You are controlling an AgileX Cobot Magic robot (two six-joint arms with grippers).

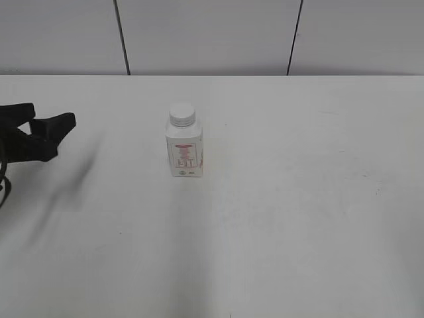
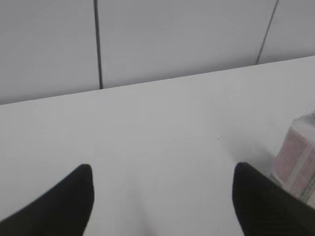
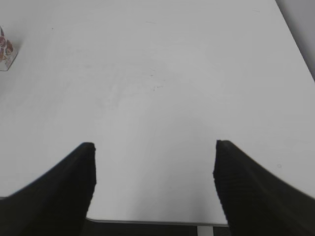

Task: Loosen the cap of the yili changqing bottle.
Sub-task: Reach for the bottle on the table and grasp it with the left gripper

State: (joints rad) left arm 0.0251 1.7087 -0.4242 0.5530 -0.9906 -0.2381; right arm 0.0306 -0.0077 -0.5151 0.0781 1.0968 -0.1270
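The yili changqing bottle [image 1: 183, 150] is a small white squarish bottle with red print, standing upright near the middle of the white table. Its white ribbed cap [image 1: 181, 115] sits on the neck. My left gripper [image 1: 46, 136] is open and empty at the left edge, well left of the bottle; in the left wrist view [image 2: 162, 196] its jaws are wide apart and a blurred part of the bottle [image 2: 298, 160] shows at the right edge. My right gripper [image 3: 153, 169] is open and empty near the table's front edge; the bottle's base [image 3: 6, 51] shows far left. It is out of the exterior view.
The white table [image 1: 298, 199] has a grey panelled wall [image 1: 212, 33] behind its far edge. The table's front edge [image 3: 147, 222] lies just below the right jaws.
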